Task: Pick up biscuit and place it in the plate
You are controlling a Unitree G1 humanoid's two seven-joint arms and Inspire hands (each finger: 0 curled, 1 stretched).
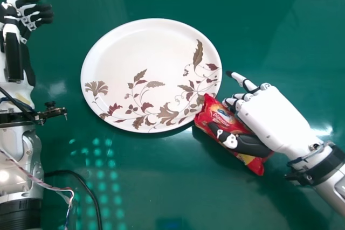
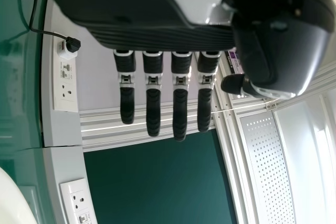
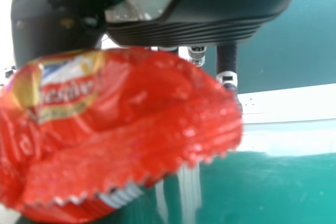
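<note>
One plate [image 1: 137, 52], white, broad and shallow, lies face up on the green bench [image 1: 269, 12] in the head view; its upper surface bears printed leaves and flowers in brown and dull red, chiefly along the side nearer the robot and toward the right. The biscuit [image 1: 207, 114], sealed in a red wrapper with a blue-and-white label and some yellow, lies at the plate's near right rim. One end of the wrapper overlaps the rim as seen from above, whereas the greater part extends outside the plate, sloping away toward the lower right; whether that end touches the rim cannot be determined. The right hand [image 1: 275, 117] grips the biscuit, its dark thumb [image 1: 245, 144] laid across the wrapper and its fingers on the opposite side, one of them extended toward the plate's right edge. In the right wrist view, the wrapper's crimped, toothed end faces the camera beneath the palm. The left hand [image 1: 33, 12] is open, positioned at the left edge of the head view, well apart from the biscuit. A black cable [image 1: 89, 192] curves over the bench near the left arm.
</note>
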